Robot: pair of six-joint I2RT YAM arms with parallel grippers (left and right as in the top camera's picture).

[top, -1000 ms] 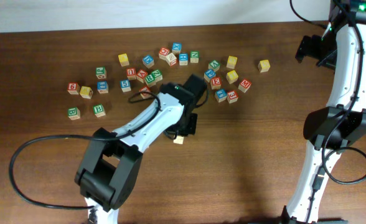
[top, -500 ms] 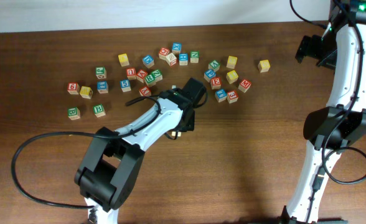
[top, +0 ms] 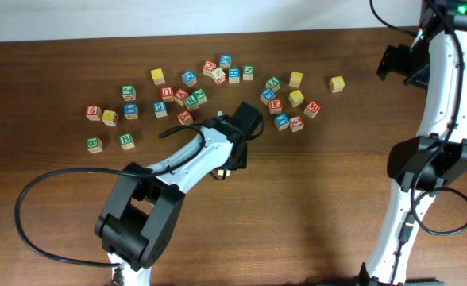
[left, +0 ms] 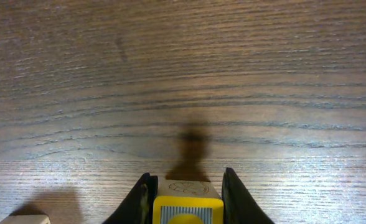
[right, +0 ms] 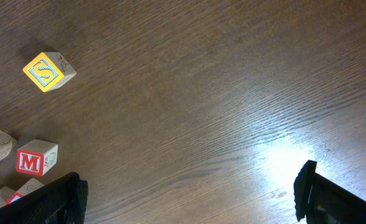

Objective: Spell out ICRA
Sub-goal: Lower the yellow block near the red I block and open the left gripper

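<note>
Left wrist, left pincer clamping yellow cube, right pincer gaping, M cube

Spare blocks on a brown table
Yellow S block lies far left of right gripper, red M block farther.

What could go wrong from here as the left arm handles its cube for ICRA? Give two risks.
1. A second pale wooden cube lies on the table close beside the left gripper, which is closed on a small yellow-faced wooden cube. Opening or pulling away could nudge that neighbour out of line.
2. The yellow face's letter is cut off in the wrist view, so whether it is the C, or faces the right way, cannot be checked.
</note>
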